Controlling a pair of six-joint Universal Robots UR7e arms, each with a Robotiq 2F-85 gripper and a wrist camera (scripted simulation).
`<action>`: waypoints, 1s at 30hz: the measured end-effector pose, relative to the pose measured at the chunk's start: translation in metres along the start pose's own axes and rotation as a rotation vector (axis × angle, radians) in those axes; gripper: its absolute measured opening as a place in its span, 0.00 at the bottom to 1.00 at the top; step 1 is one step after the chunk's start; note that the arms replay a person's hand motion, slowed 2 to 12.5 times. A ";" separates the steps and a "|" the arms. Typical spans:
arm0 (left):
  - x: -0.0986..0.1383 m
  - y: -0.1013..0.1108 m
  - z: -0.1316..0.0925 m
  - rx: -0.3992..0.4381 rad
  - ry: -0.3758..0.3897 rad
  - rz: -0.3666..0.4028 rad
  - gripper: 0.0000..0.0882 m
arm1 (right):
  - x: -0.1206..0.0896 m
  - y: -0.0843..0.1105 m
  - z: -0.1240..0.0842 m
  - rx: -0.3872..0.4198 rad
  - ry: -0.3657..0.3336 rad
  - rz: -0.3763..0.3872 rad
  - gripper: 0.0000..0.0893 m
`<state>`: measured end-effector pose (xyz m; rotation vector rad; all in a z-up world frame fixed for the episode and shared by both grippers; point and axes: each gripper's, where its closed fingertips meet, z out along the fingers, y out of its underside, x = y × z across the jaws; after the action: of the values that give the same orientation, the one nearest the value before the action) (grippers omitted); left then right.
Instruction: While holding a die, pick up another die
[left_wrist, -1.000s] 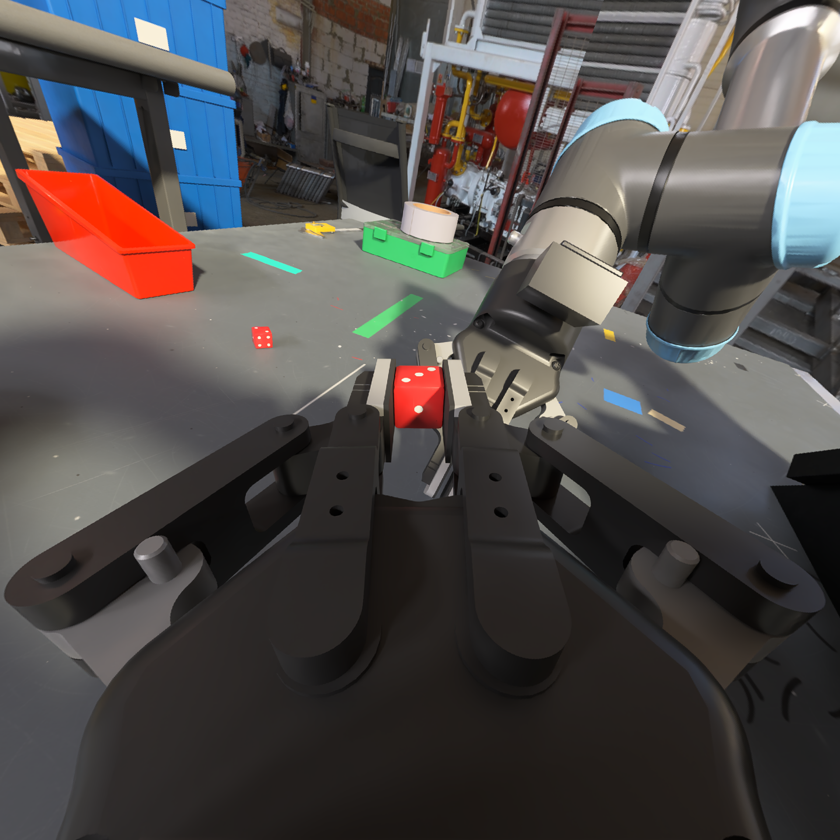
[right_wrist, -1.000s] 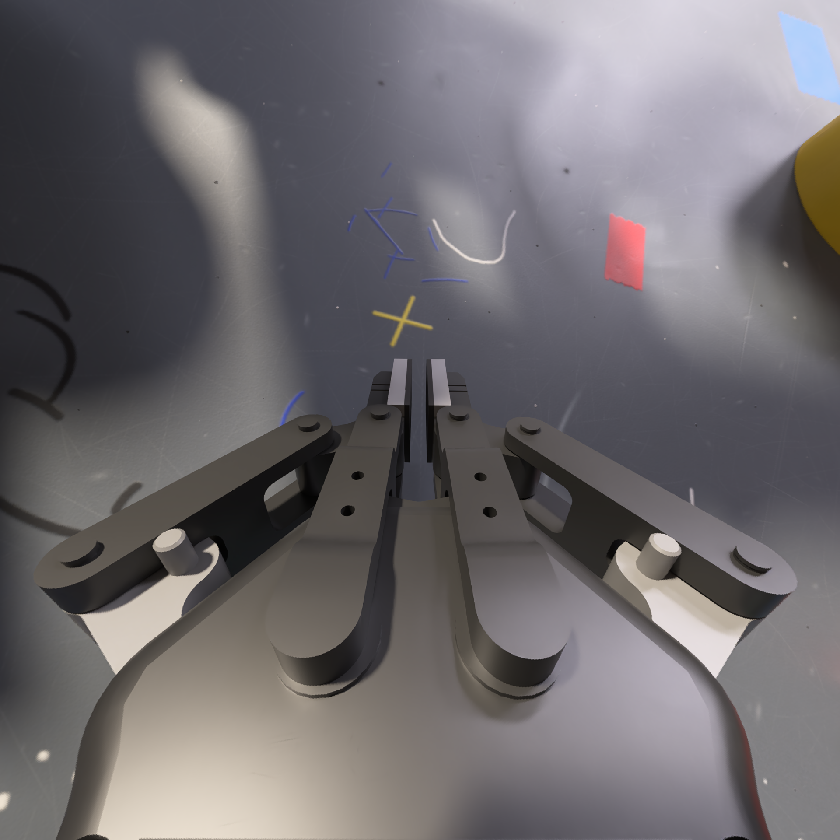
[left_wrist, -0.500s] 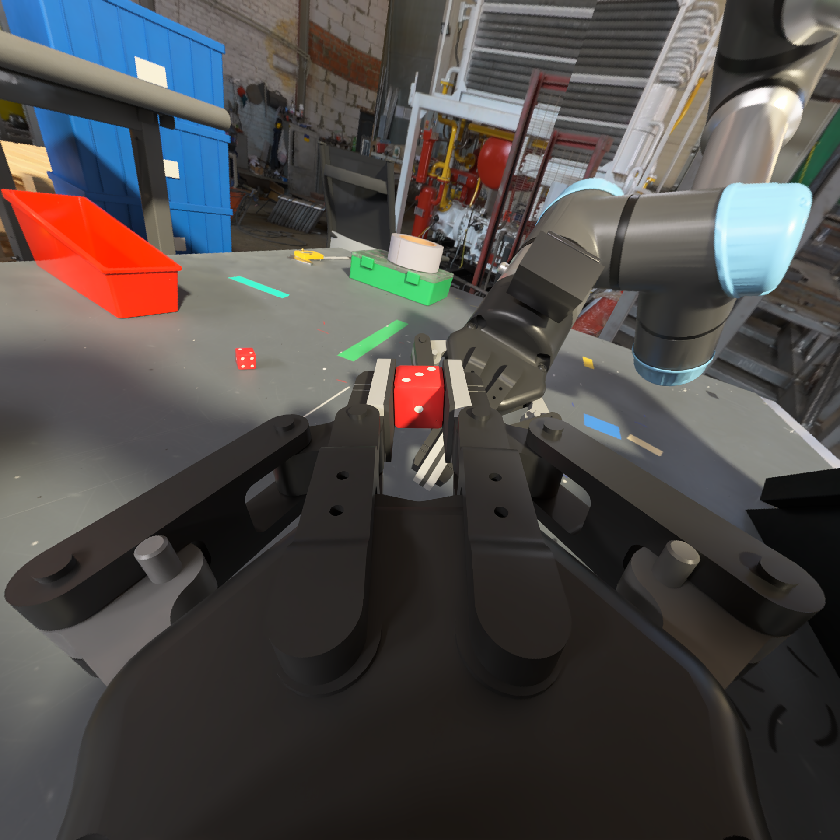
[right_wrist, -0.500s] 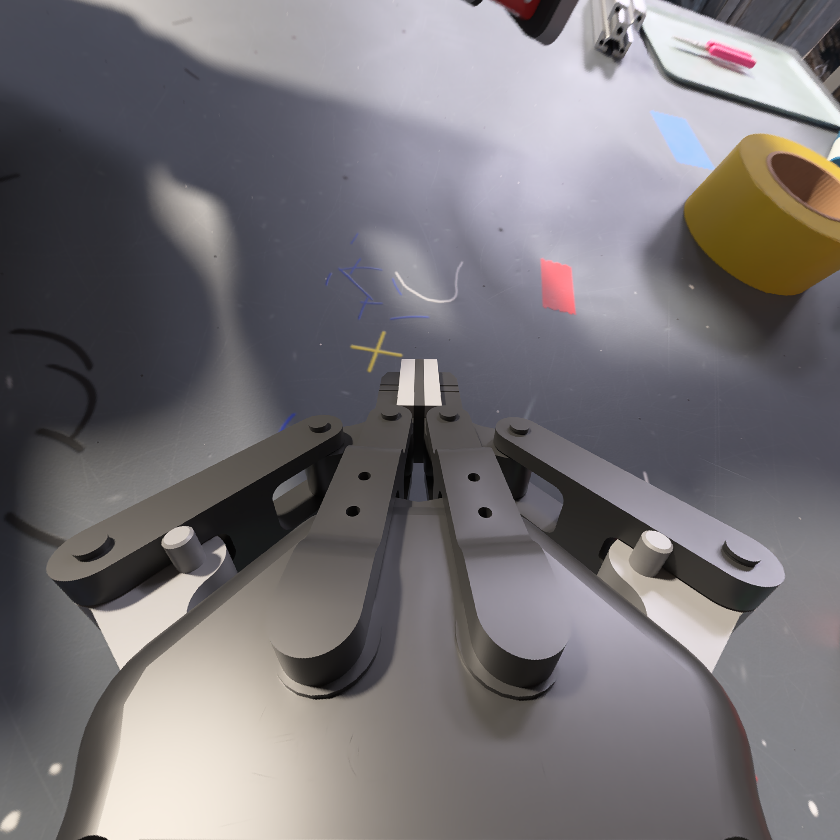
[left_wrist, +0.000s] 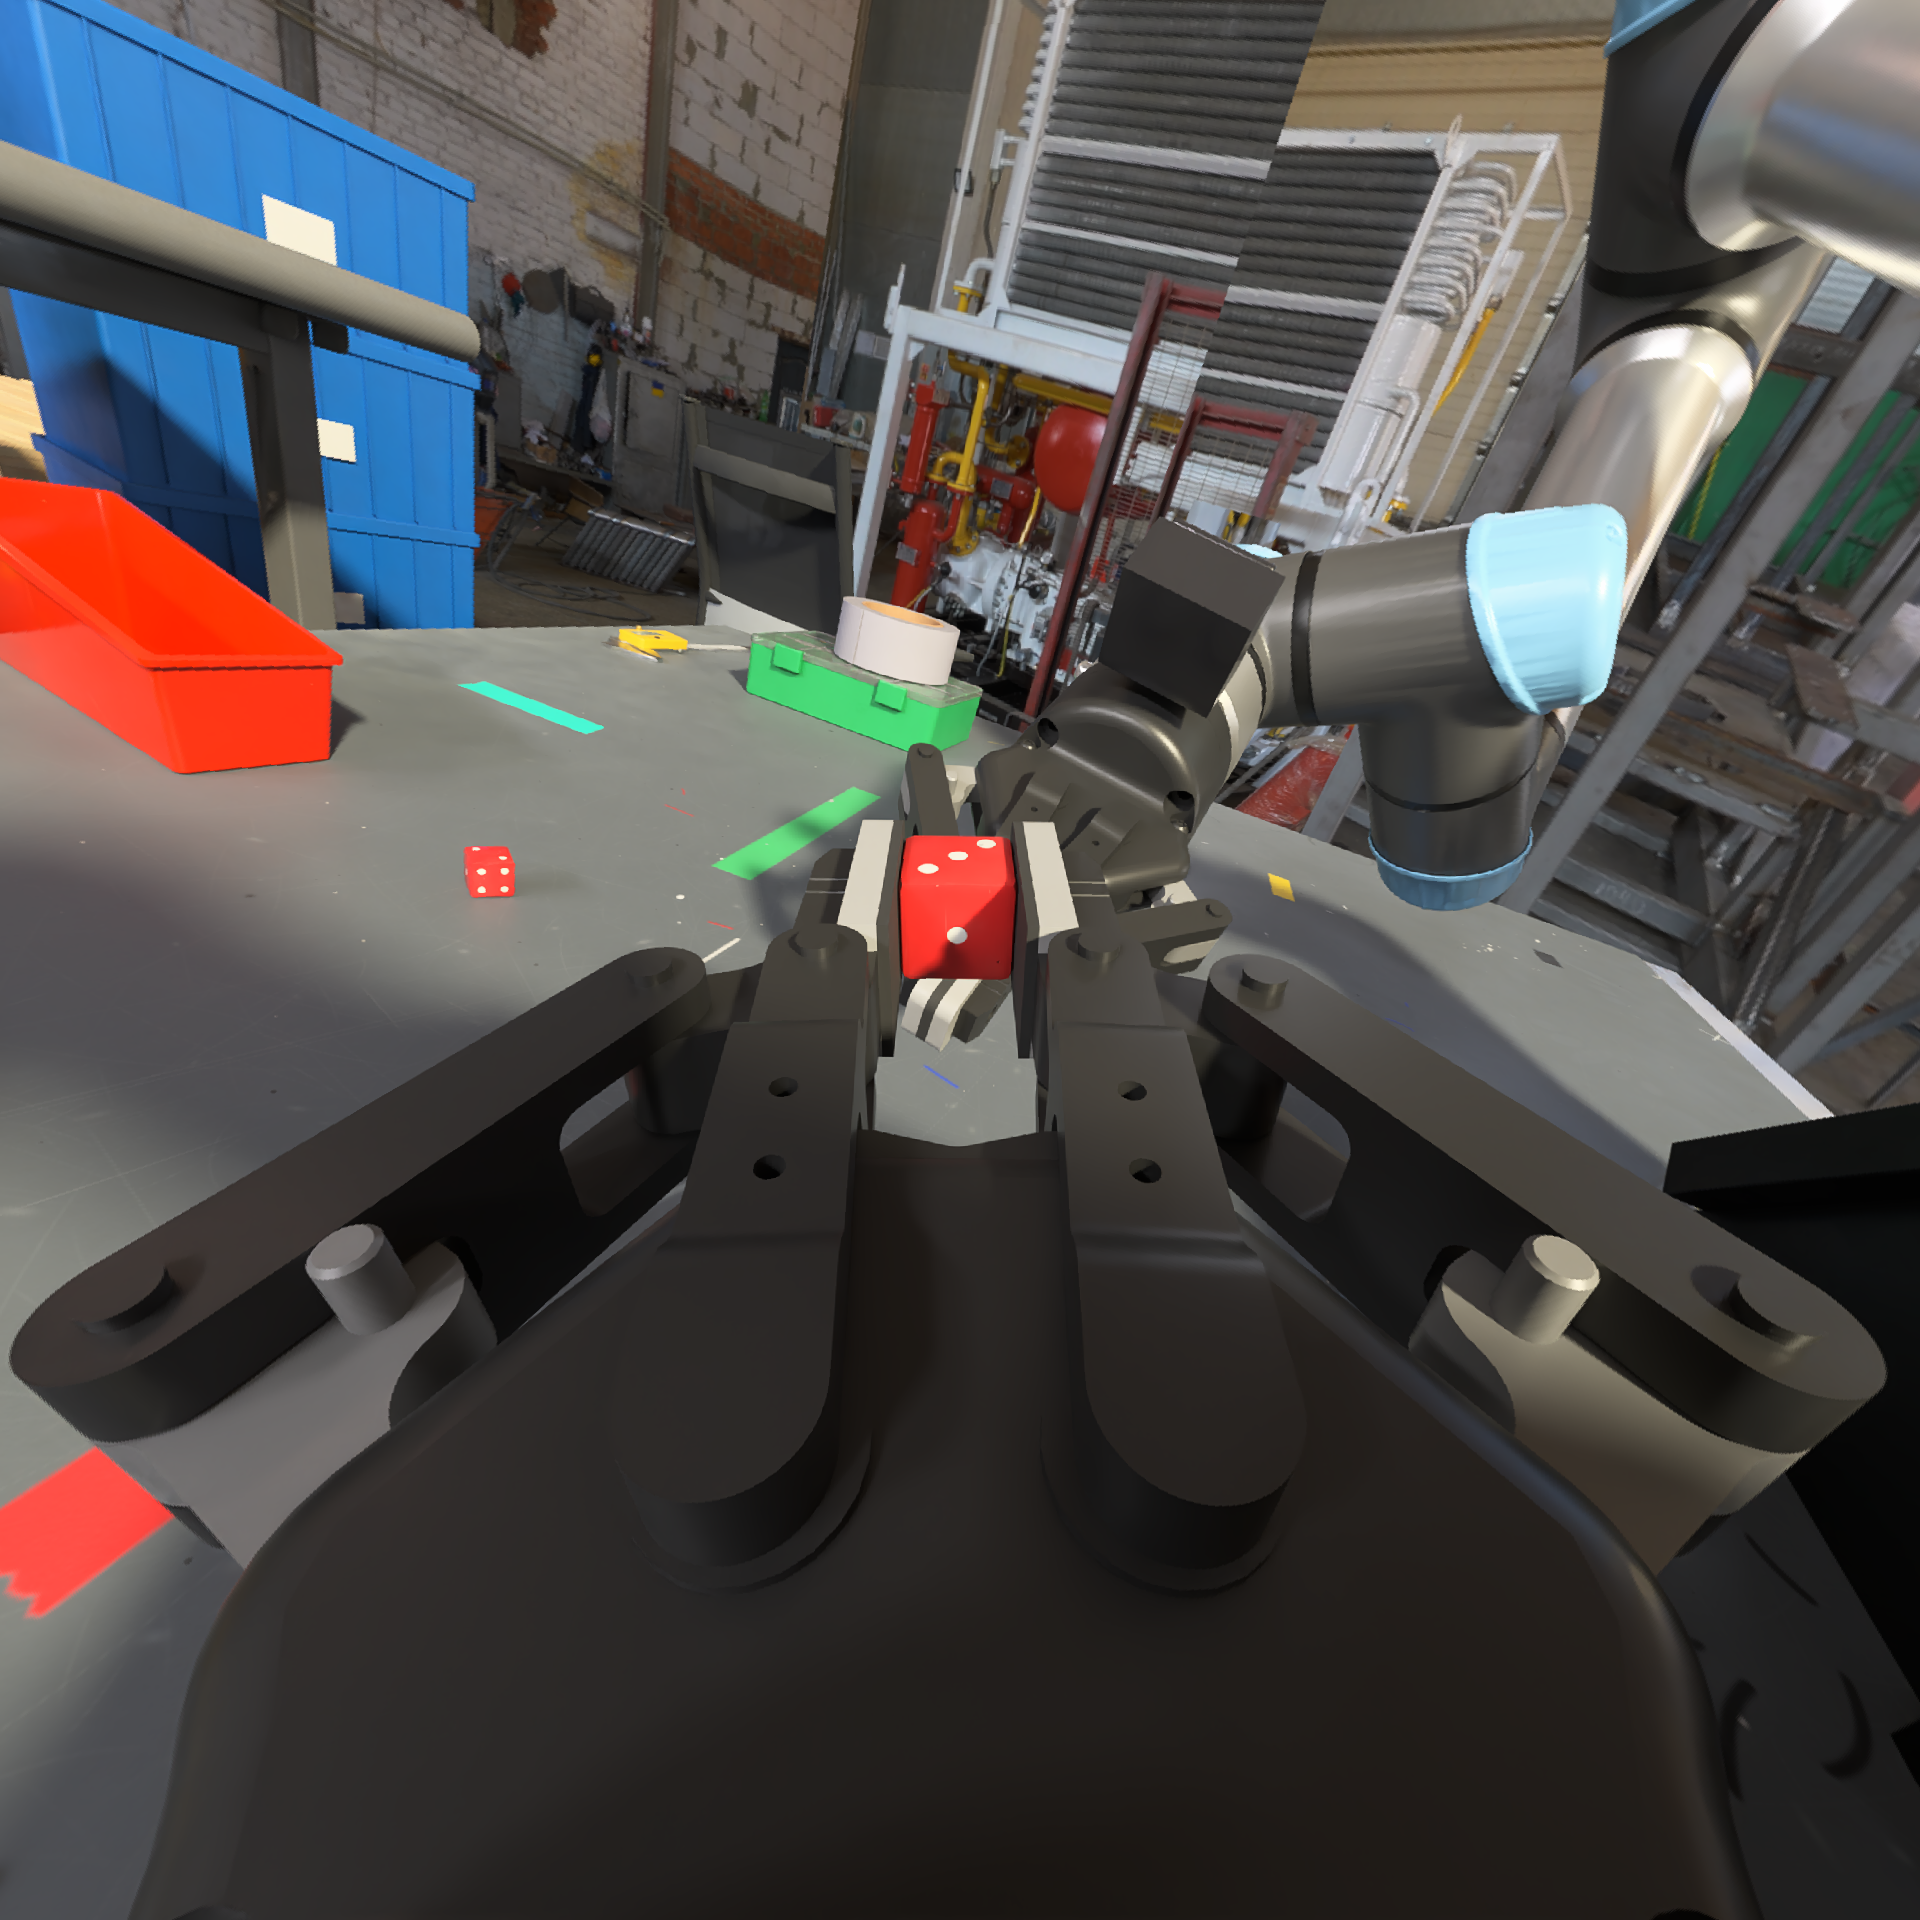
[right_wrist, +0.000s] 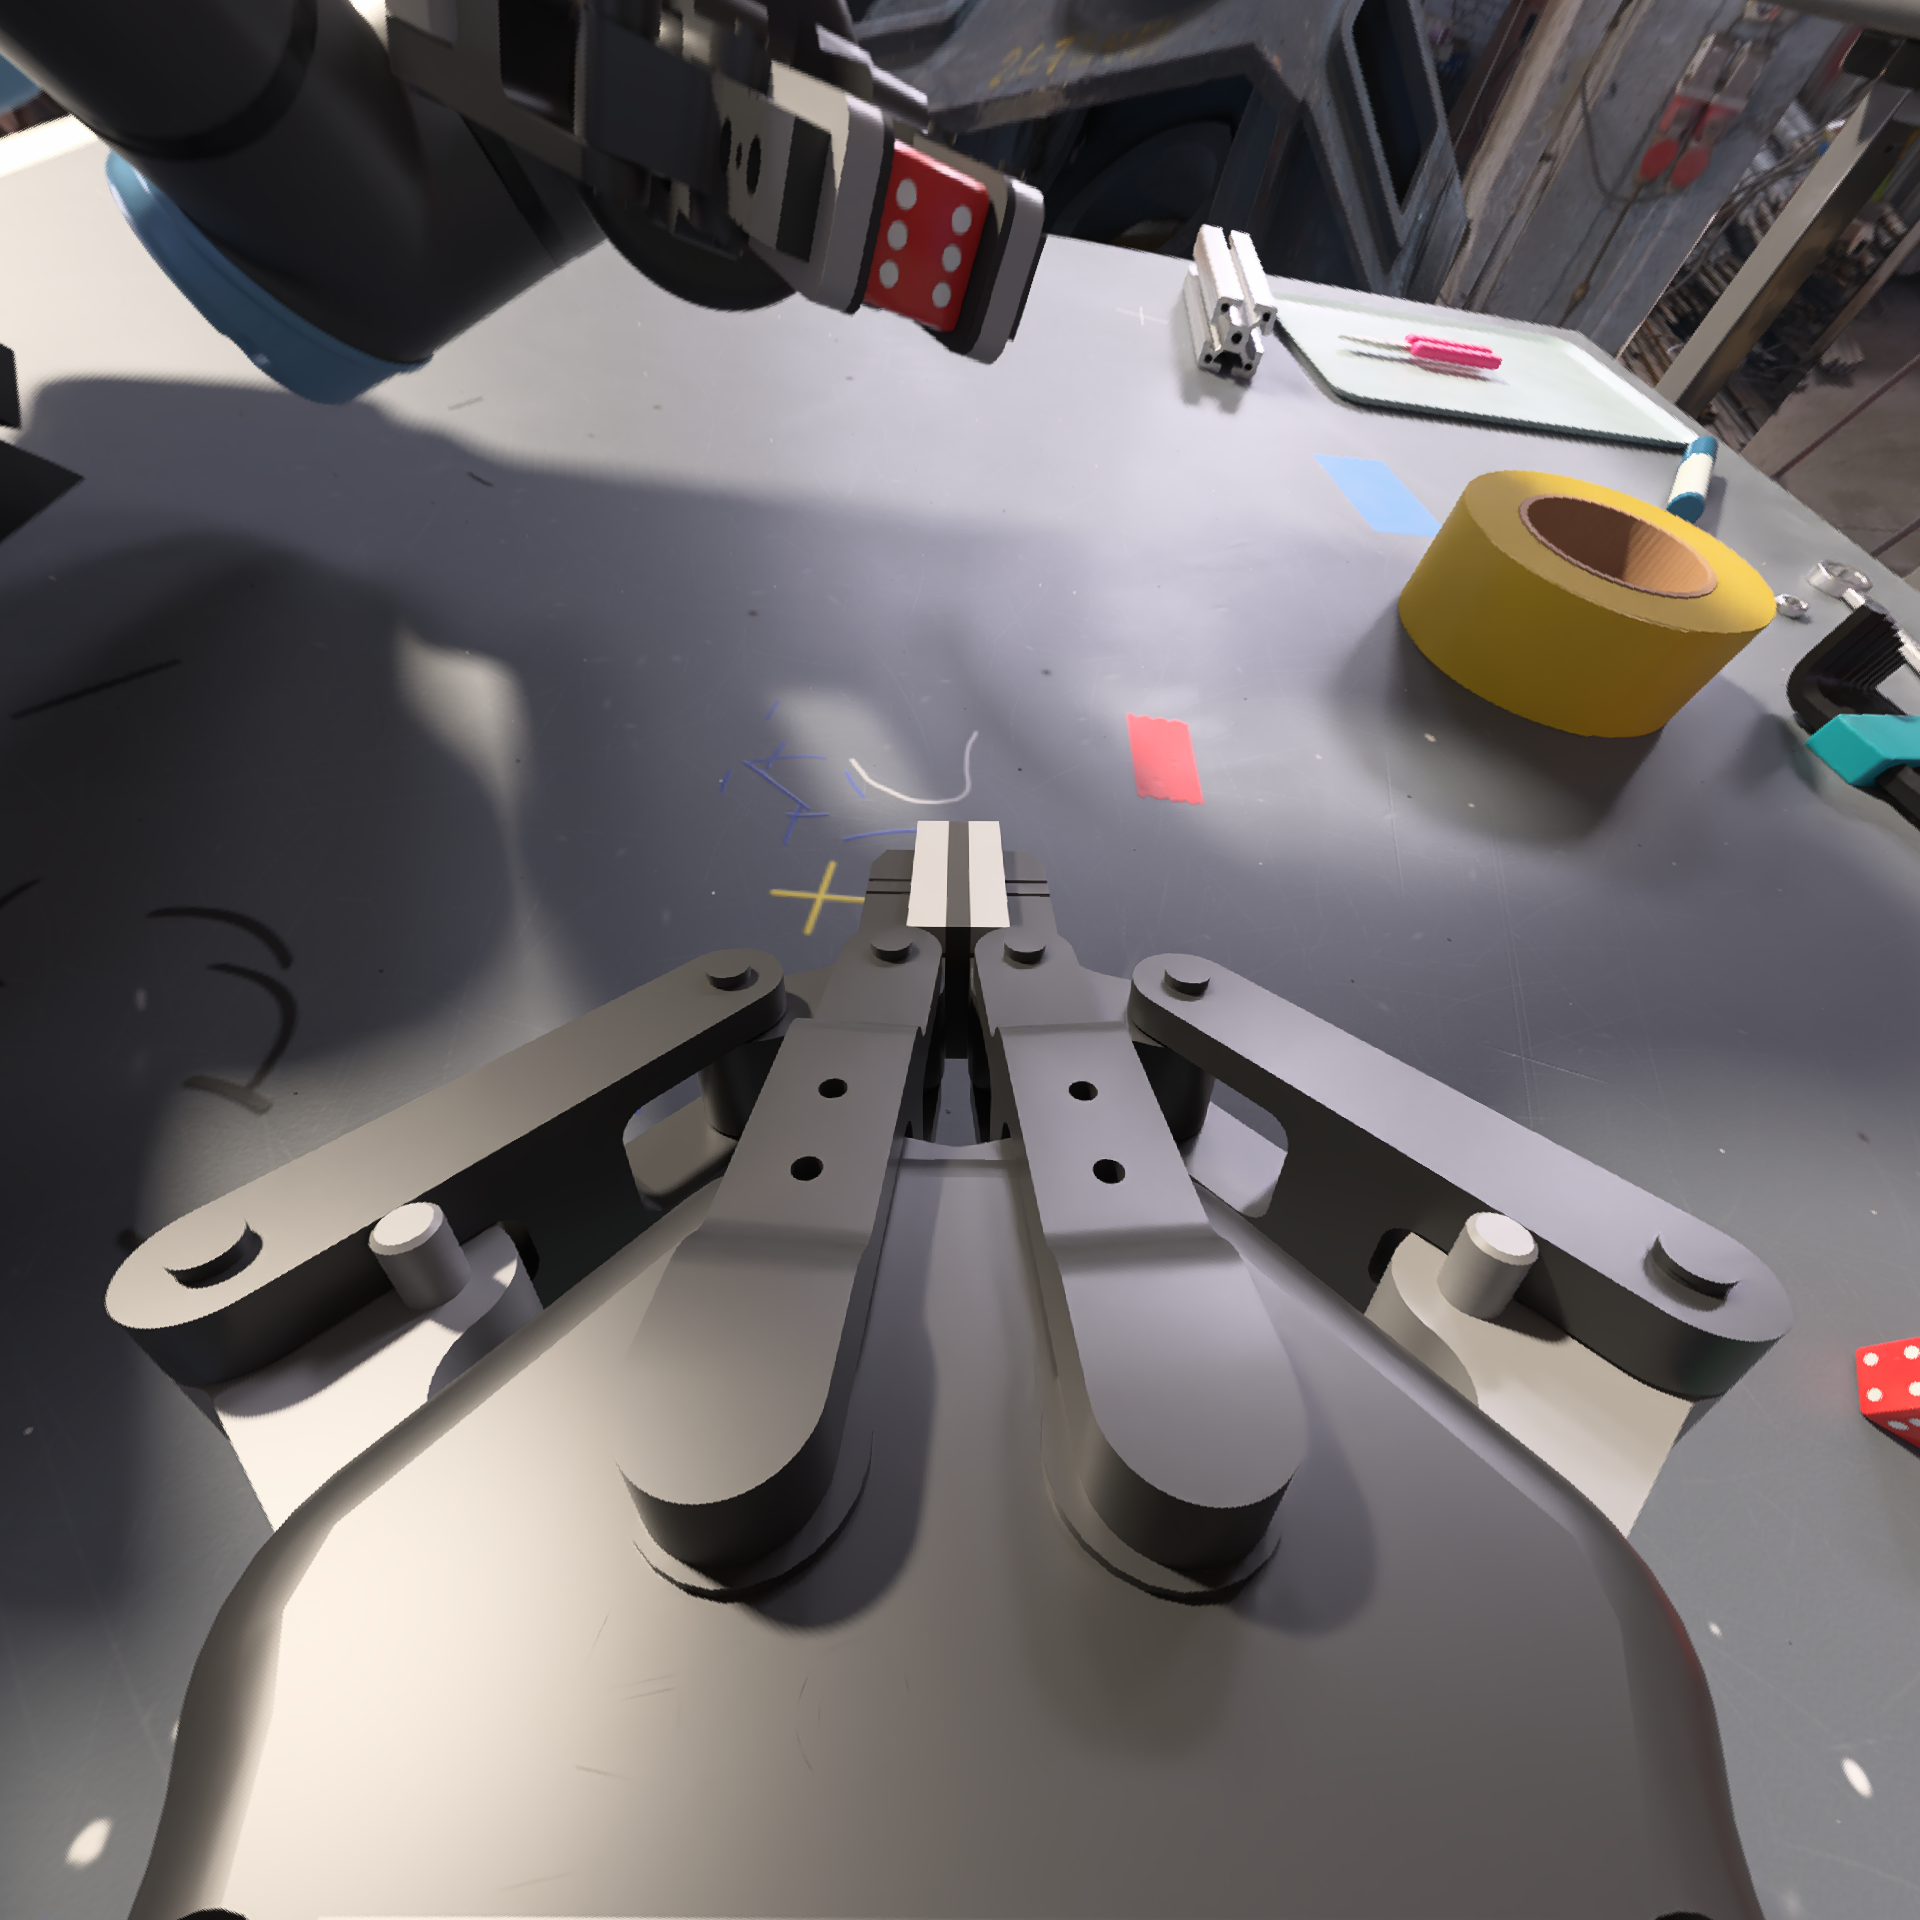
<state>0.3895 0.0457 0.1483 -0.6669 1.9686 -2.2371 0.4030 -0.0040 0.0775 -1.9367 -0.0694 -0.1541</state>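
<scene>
My left hand (left_wrist: 956, 906) is clamped on one red die (left_wrist: 956, 904). The other die (left_wrist: 488, 871) sits on the tabletop (left_wrist: 312, 935), off to its left. My right hand (right_wrist: 958, 875) is pinched closed, empty, and that die lies low to its right.

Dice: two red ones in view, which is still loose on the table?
The smaller-looking die, resting on the grey table left of the left gripper. The other die is clamped between that gripper's pads. The right gripper is shut, empty.
</scene>
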 end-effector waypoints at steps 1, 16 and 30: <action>0.000 0.000 0.000 0.001 -0.002 0.000 0.20 | 0.001 -0.001 -0.002 0.009 0.000 0.006 0.00; -0.003 0.005 0.005 -0.028 -0.037 0.016 0.20 | 0.011 0.000 -0.018 0.058 0.021 0.058 0.00; -0.007 0.008 0.004 -0.051 -0.070 0.032 0.20 | 0.029 0.011 -0.031 0.019 0.131 0.040 0.00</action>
<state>0.3952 0.0428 0.1388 -0.7035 1.9948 -2.1224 0.4304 -0.0375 0.0823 -1.9027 0.0546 -0.2520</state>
